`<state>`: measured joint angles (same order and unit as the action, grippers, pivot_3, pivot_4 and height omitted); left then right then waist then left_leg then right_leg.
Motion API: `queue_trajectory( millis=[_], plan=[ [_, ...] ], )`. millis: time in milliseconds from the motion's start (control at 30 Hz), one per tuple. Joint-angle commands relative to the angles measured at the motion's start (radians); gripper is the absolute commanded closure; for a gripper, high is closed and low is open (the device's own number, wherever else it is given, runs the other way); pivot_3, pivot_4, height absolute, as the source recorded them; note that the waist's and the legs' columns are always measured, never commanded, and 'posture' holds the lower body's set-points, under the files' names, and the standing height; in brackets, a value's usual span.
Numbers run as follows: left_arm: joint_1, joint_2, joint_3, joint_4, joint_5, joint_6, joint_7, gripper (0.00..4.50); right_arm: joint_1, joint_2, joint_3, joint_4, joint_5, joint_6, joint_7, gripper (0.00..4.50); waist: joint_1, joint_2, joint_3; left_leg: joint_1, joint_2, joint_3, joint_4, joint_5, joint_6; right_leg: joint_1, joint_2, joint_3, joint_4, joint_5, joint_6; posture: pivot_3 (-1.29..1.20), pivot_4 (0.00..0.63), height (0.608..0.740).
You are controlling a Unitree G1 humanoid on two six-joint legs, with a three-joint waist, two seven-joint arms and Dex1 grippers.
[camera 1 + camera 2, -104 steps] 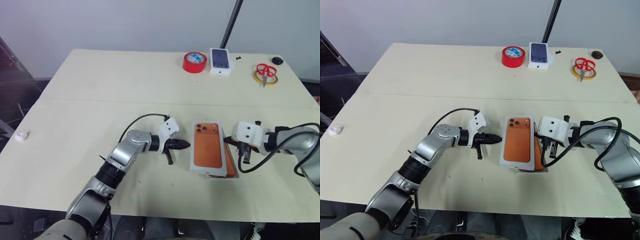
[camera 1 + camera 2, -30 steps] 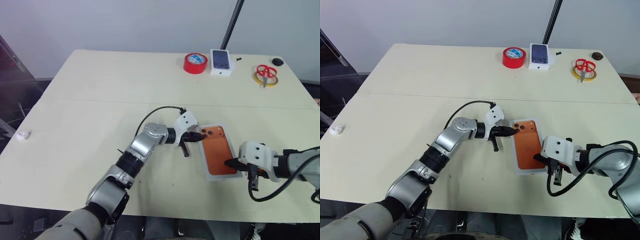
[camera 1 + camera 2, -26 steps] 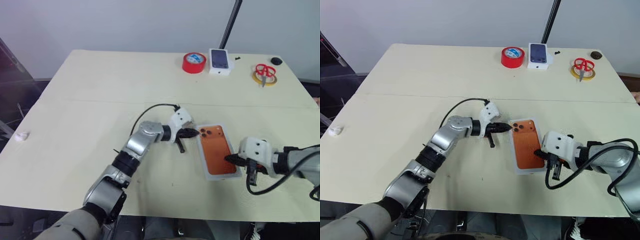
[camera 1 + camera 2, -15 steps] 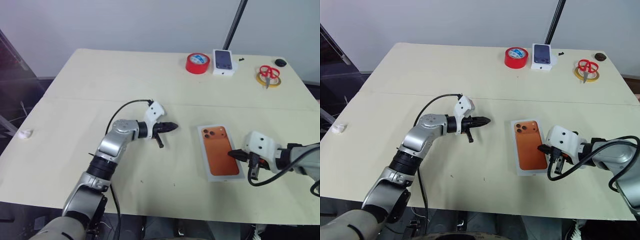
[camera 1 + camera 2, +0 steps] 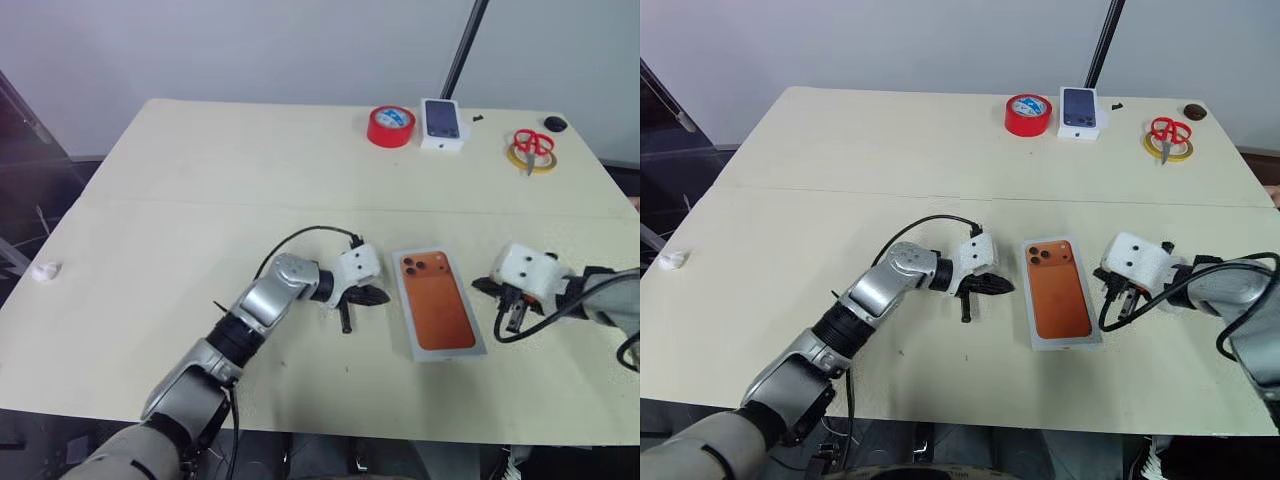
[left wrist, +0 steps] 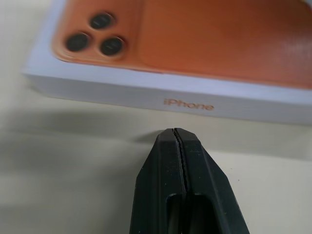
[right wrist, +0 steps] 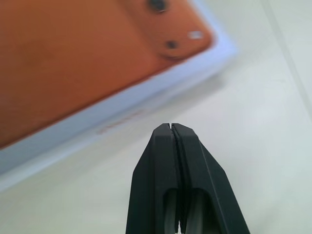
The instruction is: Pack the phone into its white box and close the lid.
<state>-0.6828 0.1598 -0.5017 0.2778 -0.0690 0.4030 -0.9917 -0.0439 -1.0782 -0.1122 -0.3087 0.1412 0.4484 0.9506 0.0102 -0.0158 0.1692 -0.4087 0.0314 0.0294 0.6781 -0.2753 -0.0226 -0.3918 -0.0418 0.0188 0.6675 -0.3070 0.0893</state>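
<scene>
The right gripper has drawn back: left gripper [image 5: 382,296] and right gripper [image 5: 482,285], fingers pressed together, flank the white box [image 5: 437,353] on the worktop [image 5: 200,180]; orange top [image 5: 436,303] is probably the closed lid's print.

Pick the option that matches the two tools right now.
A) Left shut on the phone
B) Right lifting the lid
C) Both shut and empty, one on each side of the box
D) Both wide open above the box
C: the left tool and right tool are shut and empty, flanking the white box with the phone.
</scene>
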Motion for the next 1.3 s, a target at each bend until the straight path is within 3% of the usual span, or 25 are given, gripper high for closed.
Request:
queue_trajectory(
  millis=[33, 400, 1300],
  plan=[
    [-0.027, -0.022, -0.005, 0.004, 0.017, -0.033, 0.002, 4.5, -0.028, 0.015, 0.011, -0.039, 0.011, -0.006, 0.004, 4.46, 0.001, 0.0, 0.0, 0.0, 0.0, 0.0, 0.0, 0.0, 0.0, 0.0, 0.0, 0.0, 0.0, 0.0, 0.0, 0.0, 0.15, 0.725],
    [-0.032, -0.103, 0.088, -0.002, -0.041, -0.019, 0.035, 4.5, -0.016, 0.028, -0.014, -0.064, 0.032, 0.019, 0.018, 4.46, 0.001, 0.0, 0.0, 0.0, 0.0, 0.0, 0.0, 0.0, 0.0, 0.0, 0.0, 0.0, 0.0, 0.0, 0.0, 0.0, 0.15, 0.725],
    [-0.003, -0.088, 0.083, -0.036, -0.024, 0.005, 0.008, 4.5, -0.021, 0.047, -0.012, 0.006, -0.013, -0.012, -0.024, 4.46, 0.001, 0.0, 0.0, 0.0, 0.0, 0.0, 0.0, 0.0, 0.0, 0.0, -0.001, 0.0, 0.0, 0.0, 0.0, 0.0, 0.15, 0.725]
  ],
)
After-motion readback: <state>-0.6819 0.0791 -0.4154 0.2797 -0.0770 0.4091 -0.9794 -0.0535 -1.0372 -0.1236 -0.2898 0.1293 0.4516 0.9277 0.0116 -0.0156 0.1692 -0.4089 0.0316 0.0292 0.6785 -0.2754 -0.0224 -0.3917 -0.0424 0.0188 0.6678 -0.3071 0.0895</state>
